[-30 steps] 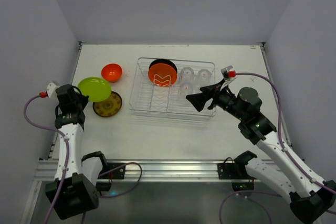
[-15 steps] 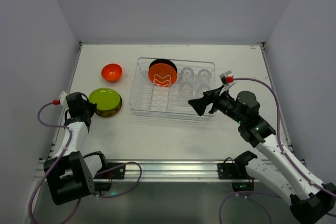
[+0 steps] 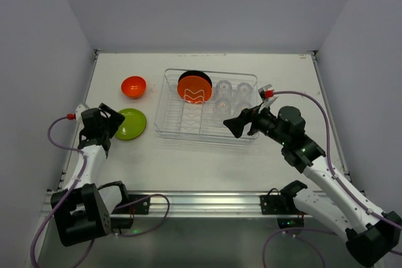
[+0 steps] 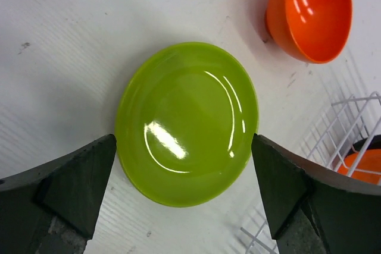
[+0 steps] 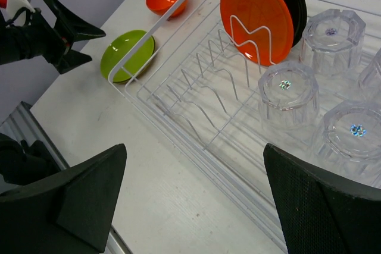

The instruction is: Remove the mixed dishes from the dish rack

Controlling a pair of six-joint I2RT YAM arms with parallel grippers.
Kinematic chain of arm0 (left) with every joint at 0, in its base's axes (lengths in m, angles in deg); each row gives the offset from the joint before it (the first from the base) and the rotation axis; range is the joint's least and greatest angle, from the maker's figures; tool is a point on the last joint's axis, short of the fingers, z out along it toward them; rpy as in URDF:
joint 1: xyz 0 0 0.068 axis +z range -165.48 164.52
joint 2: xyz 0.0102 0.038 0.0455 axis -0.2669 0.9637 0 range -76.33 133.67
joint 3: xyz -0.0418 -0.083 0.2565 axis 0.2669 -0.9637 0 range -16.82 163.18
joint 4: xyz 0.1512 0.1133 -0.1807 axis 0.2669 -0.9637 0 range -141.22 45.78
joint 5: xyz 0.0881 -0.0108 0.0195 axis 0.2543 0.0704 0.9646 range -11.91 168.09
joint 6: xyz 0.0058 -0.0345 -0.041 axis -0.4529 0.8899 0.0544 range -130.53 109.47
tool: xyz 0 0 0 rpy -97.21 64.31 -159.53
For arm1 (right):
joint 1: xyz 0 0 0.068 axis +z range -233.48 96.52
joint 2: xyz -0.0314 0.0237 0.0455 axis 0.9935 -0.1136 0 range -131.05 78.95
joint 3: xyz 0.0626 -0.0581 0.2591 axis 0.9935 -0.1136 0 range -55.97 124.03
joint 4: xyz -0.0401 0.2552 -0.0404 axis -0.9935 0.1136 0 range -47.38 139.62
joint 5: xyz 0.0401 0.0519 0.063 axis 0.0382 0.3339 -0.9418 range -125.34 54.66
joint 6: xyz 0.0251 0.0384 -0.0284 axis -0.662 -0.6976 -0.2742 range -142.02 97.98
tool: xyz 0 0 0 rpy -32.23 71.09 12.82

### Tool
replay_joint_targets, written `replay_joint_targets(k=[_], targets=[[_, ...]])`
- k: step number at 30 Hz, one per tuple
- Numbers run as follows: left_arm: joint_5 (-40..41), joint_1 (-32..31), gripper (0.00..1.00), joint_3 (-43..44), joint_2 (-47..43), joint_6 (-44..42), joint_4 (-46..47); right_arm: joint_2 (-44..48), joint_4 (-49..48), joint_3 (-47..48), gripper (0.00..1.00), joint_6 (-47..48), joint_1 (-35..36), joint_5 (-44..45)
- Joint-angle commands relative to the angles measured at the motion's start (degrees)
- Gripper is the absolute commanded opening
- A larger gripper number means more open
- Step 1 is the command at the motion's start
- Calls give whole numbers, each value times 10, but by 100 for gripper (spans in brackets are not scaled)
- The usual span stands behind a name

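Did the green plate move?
Yes. The lime green plate went toward the robot's side, farther from the orange bowl, which stayed put.

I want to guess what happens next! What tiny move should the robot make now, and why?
Probably the right pincer should ease forward over the dish rack rim toward a tumbler. It hangs open right beside the rack, where four tumblers and two plates wait. The lime green plate already lies outside the rack, with the left pincer open near it.
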Motion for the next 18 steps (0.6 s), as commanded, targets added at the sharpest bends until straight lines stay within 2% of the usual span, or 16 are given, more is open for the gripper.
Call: replay_joint_targets(k=[1, 5, 9, 13, 17, 18], targets=[[1, -23, 100, 37, -21, -34, -24, -18, 2, 25, 99, 21, -2, 11], [-8, -41, 100, 74, -35, -55, -79, -77, 32, 81, 99, 48, -2, 34], [-8, -83, 100, 129, -97, -118, -140, -166, 39, 158, 99, 100, -2, 64], [-24, -124, 100, 224, -111, -190, -250, -303, 81, 274, 98, 180, -2, 85], [-44, -135, 100, 260, -131, -238, -290, -411, 118, 418, 82, 279, 0, 72], [-44, -135, 100, 251, -146, -247, -286, -431, 126, 439, 73, 295, 2, 57]])
